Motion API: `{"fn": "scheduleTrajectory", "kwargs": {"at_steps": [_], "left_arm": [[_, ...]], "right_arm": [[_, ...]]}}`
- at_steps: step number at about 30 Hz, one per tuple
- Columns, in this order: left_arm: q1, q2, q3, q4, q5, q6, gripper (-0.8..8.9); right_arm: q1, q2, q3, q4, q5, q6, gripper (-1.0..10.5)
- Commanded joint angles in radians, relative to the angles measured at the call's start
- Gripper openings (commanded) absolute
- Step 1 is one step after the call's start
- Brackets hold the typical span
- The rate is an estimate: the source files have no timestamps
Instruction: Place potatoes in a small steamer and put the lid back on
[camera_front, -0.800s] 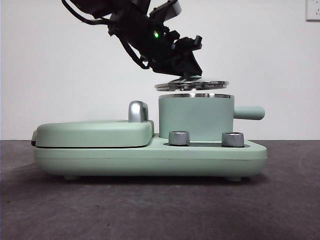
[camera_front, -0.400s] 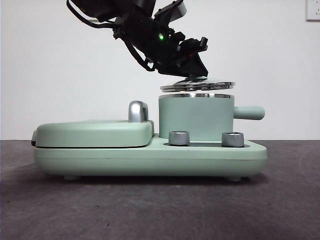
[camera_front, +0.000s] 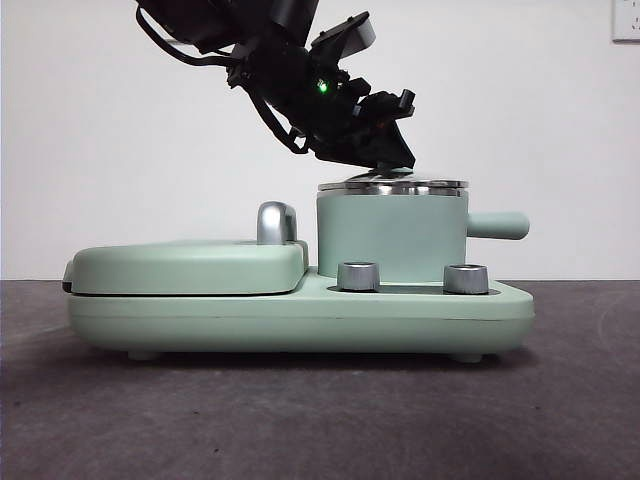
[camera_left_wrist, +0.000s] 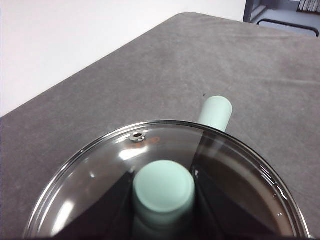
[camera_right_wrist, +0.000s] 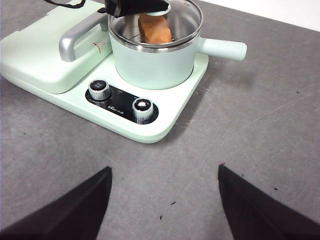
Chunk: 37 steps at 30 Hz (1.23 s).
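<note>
Front and two wrist views, lid-replacement stage. We see the potato (camera_right_wrist: 155, 29) already inside the small steamer (camera_front: 392, 236), visible through the glass at the upper centre of the right wrist frame. The lid (camera_front: 393, 185) lies level on the steamer's steel rim, right of centre in the front frame, with no gap that we can make out. The left gripper (camera_left_wrist: 163, 187) grasps the lid's mint-green knob (camera_left_wrist: 163, 182), one dark jaw on each side of it, at the bottom centre of its own view; in the front view its arm descends from the upper left. The right gripper (camera_right_wrist: 165, 200) hangs with jaws spread and nothing between them above the counter (camera_right_wrist: 260, 125), well apart from the appliance base (camera_front: 300, 315). We judge the task nearly complete: potato loaded, lid seated. What remains, as far as we can tell, is for the left gripper to let go of the knob and lift clear without dragging the lid askew.
</note>
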Motion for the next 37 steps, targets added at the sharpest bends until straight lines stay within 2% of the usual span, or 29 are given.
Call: {"fn": "scheduleTrajectory", "kwargs": {"at_steps": [1, 37], "left_arm": [[-0.011, 0.016, 0.033, -0.010, 0.002, 0.048, 0.14], [-0.010, 0.016, 0.033, -0.084, 0.002, 0.050, 0.14]], "right_arm": [[0.007, 0.001, 0.005, 0.008, 0.006, 0.018, 3.3], [0.007, 0.001, 0.005, 0.006, 0.025, 0.043, 3.3]]}}
